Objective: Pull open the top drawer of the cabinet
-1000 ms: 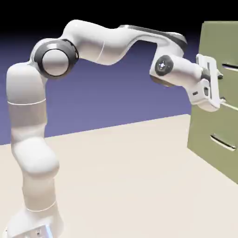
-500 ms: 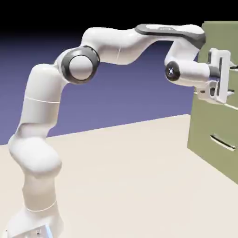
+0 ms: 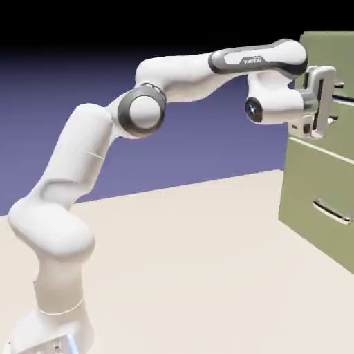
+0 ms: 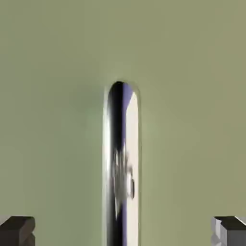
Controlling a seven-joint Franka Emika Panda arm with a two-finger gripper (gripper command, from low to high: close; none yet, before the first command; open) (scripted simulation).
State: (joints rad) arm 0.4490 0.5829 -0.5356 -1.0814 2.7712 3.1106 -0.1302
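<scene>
Beige table (image 3: 207, 263) lies bare beside the cabinet (image 3: 311, 187); spread fingers (image 4: 19, 229) straddle the top drawer (image 4: 57, 72) handle (image 4: 121, 163) without touching.

- Both pictures are rendered, evenly lit and bright, with no noise or lens distortion at the edges.
- In the exterior view the backdrop fades from black at the top to blue-violet lower down.
- The white arm (image 3: 173, 76) shows soft shading on its undersides; the counter (image 3: 193, 263) is a flat pale beige with hardly any cast shadow.
- The cabinet (image 3: 314, 200) is darker on the side facing left.
- In the hand view the silver handle (image 4: 121, 168) mirrors dark and violet streaks, with slightly smeared edges and a faint shadow to its left on the top drawer (image 4: 57, 96).
</scene>
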